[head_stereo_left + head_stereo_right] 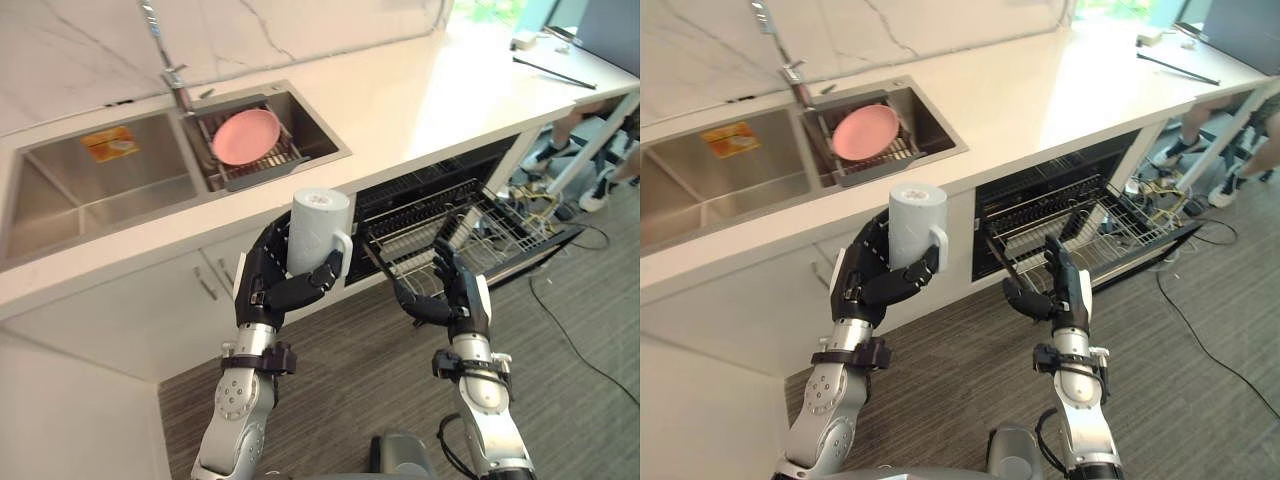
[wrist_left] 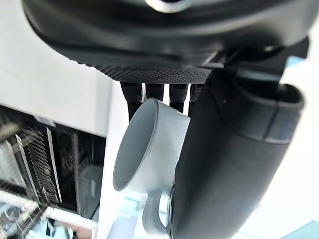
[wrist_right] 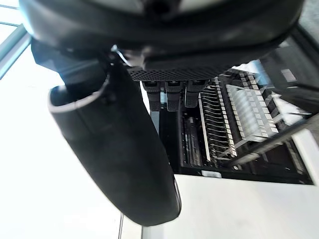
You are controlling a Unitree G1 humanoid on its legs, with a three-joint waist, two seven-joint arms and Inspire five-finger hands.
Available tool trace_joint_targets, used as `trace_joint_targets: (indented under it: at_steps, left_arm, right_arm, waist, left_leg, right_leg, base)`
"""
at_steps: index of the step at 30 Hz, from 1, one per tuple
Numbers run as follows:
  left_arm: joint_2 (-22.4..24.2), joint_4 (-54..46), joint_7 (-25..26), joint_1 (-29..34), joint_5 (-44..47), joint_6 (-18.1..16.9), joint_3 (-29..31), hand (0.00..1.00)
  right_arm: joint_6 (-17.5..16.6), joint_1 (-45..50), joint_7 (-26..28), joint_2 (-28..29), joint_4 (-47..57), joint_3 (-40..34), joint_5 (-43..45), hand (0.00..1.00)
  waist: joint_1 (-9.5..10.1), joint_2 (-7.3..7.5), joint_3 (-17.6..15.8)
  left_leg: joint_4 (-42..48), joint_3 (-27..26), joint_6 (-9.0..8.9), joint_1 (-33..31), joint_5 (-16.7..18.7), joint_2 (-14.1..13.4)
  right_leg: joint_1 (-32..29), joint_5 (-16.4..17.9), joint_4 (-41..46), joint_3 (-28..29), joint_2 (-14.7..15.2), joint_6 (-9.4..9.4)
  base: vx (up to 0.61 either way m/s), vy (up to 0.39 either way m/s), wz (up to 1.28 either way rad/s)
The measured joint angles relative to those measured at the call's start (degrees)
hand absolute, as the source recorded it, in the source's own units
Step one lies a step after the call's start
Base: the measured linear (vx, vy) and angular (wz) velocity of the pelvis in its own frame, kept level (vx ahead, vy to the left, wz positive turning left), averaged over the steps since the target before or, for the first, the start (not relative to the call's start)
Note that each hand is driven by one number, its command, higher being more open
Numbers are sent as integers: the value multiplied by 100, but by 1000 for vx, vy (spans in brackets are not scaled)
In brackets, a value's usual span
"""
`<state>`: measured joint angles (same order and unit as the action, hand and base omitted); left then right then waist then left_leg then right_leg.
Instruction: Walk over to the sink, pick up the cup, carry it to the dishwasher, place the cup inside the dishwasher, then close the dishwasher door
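Note:
A pale grey-blue cup (image 1: 318, 232) with a handle is held upside down in front of the counter edge, my left hand (image 1: 270, 278) shut round it. In the left wrist view the cup (image 2: 149, 149) lies between thumb and fingers. The dishwasher (image 1: 450, 190) stands open under the counter to the right, its wire rack (image 1: 470, 235) pulled out over the lowered door. My right hand (image 1: 450, 290) hovers open just before the rack's near corner, holding nothing. The right wrist view shows the rack (image 3: 239, 119) past my straight fingers (image 3: 167, 94).
The double sink (image 1: 100, 185) sits in the white counter (image 1: 420, 100) at the left, with a pink plate (image 1: 246, 136) on a drain rack and a faucet (image 1: 175, 80) behind. A person's legs (image 1: 590, 140) and cables lie at the far right.

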<state>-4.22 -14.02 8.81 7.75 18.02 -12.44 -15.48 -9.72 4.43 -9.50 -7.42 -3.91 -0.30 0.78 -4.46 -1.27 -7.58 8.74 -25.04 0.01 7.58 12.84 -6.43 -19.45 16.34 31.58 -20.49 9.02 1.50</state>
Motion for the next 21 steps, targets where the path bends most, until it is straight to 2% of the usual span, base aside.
trace_joint_targets:
  at_steps: [1, 2, 3, 4, 6, 7, 8, 9, 11, 14, 15, 16, 17, 18, 19, 21]
  left_arm:
    - [3, -2, 8, -17, 2, -2, 65, 30]
    - [76, 108, 1, -36, -3, -29, 58, 30]
    - [179, 163, 8, -23, -2, -3, 40, 30]
    - [230, 204, -3, -65, -7, -2, 34, 30]
    - [307, 456, -4, -231, -6, 3, 44, 30]
    - [309, 606, -5, -272, -6, 5, 42, 30]
    - [316, 635, -20, -236, -7, 5, 20, 30]
    - [323, 634, -32, -237, -7, 5, 16, 30]
    - [323, 622, -45, -252, -7, -2, 29, 30]
    - [304, 595, -21, -212, -8, -2, 59, 30]
    - [311, 551, -14, -177, -10, -2, 60, 30]
    - [340, 545, -8, -172, -65, -3, 60, 30]
    - [360, 544, -10, -177, -163, -4, 60, 30]
    - [307, 546, -9, -162, -231, -8, 67, 30]
    - [273, 544, -8, -169, -249, -8, 71, 30]
    - [240, 542, 16, -189, -385, -6, 182, 30]
  right_arm:
    - [-4, -43, 14, -4, 15, 50, 3, 90]
    - [-36, 21, 19, -91, 78, 60, 2, 90]
    - [-38, 31, 23, -176, 66, 60, 3, 90]
    - [-38, 54, 23, -185, 75, 47, 7, 90]
    - [-33, 119, 35, -204, 76, 45, 9, 90]
    - [-34, 133, 35, -228, 77, 44, 24, 90]
    - [-36, 141, 31, -246, 177, 29, 32, 90]
    - [-36, 154, 32, -248, 247, 5, 33, 90]
    - [-57, 179, 32, -252, 442, -61, 36, 90]
    - [-94, 181, 62, -302, 523, -47, 142, 90]
    - [-96, 192, 88, -312, 525, -34, 200, 90]
    - [-96, 228, 111, -349, 526, -14, 253, 90]
    - [-102, 276, 157, -379, 528, -11, 298, 90]
    - [-90, 401, 197, -297, 565, 47, 423, 90]
    - [-91, 473, 237, -269, 640, 61, 493, 90]
    - [-93, 572, 370, -197, 942, 127, 723, 90]
  waist:
    - [-8, 33, 23]
    - [-112, -108, 48]
    - [-99, -317, 97]
    - [-106, -353, 114]
    - [-107, -355, 103]
    - [-82, -333, 84]
    - [-53, -320, 75]
    - [-42, -320, 75]
    - [32, -283, 52]
    - [163, -259, 36]
    - [198, -301, 63]
    - [198, -379, 113]
    - [195, -508, 175]
    - [179, -390, 195]
    - [153, -352, 202]
    - [84, -260, 182]
  left_leg:
    - [-24, -191, -168, 198, 85, 6]
    - [34, -180, -512, 394, 341, -60]
    - [96, -209, -587, 417, 398, -222]
    - [392, -221, -587, 352, 396, -305]
    - [1846, -205, -581, -86, 164, -640]
    - [2766, -108, -671, -332, -24, -823]
    - [3458, 148, -727, -648, 144, -842]
    - [3530, 214, -714, -763, 223, -819]
    - [3279, 394, -612, -1078, 428, -705]
    - [2171, 786, -561, -1363, 465, -439]
    - [1523, 988, -545, -1368, 263, -319]
    - [975, 1107, -512, -1371, -289, -324]
    - [749, 1127, -416, -1371, -672, -367]
    - [600, 1026, -416, -1203, -731, -294]
    - [450, 1005, -376, -1129, -730, -226]
    - [-90, 846, -259, -893, -989, 6]
  right_leg:
    - [34, -640, -952, -353, -214, 156]
    - [157, -1467, -1264, -256, -391, 347]
    - [170, -1457, -1234, -272, -559, 358]
    - [196, -1301, -1216, -202, -609, 349]
    - [435, -1176, -1309, -40, -710, 389]
    - [765, -1170, -1560, 114, -767, 391]
    - [1117, -1172, -1802, 313, -781, 387]
    - [1238, -1173, -1882, 375, -776, 386]
    - [1490, -1174, -2043, 608, -760, 384]
    - [1687, -1177, -2136, 926, -704, 312]
    - [1753, -1163, -2181, 1043, -702, 163]
    - [1783, -1144, -2236, 1124, -782, 52]
    - [1808, -1137, -2264, 1201, -869, -2]
    - [1853, -1131, -2280, 1301, -782, -84]
    - [1857, -1137, -2297, 1327, -740, -125]
    - [1845, -1202, -2395, 1419, -582, -238]
  base:
    - [459, -75, -39]
    - [506, -70, -34]
    - [445, -64, -23]
    - [414, -100, -41]
    - [388, -156, -46]
    - [430, -105, -70]
    - [337, -40, -69]
    - [313, -9, -58]
    - [247, 38, -54]
    - [209, 96, -73]
    - [141, 132, -68]
    - [172, 192, -70]
    - [166, 204, -56]
    - [128, 170, -36]
    - [95, 135, -22]
    - [63, 114, -10]
